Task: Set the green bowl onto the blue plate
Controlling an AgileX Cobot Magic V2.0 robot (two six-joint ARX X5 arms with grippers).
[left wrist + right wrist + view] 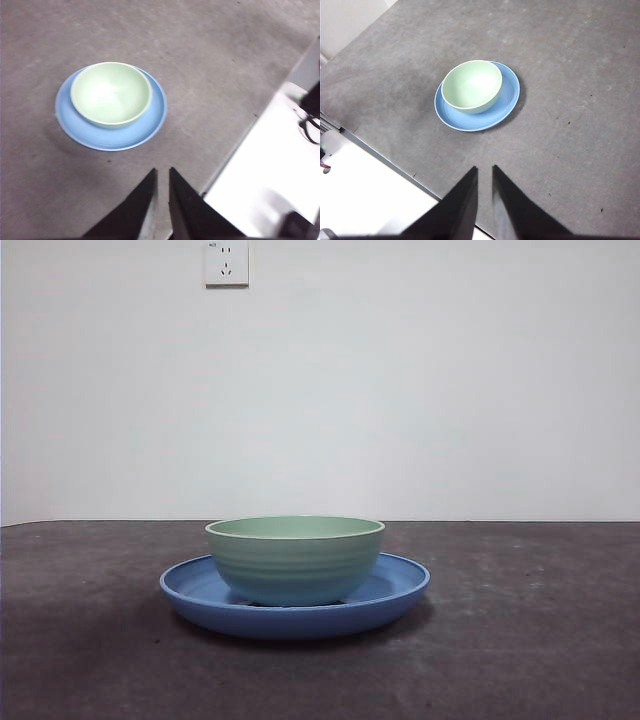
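The green bowl stands upright and empty on the blue plate, a little off the plate's centre. The bowl and plate also show in the left wrist view, and the bowl and plate in the right wrist view. My left gripper is shut and empty, raised well back from the plate. My right gripper is shut and empty, also raised and apart from the plate. Neither gripper shows in the front view.
The dark grey table spreads around the plate. Its edge and a white surface beyond it show in the left wrist view, and likewise in the right wrist view. A wall socket is on the white back wall.
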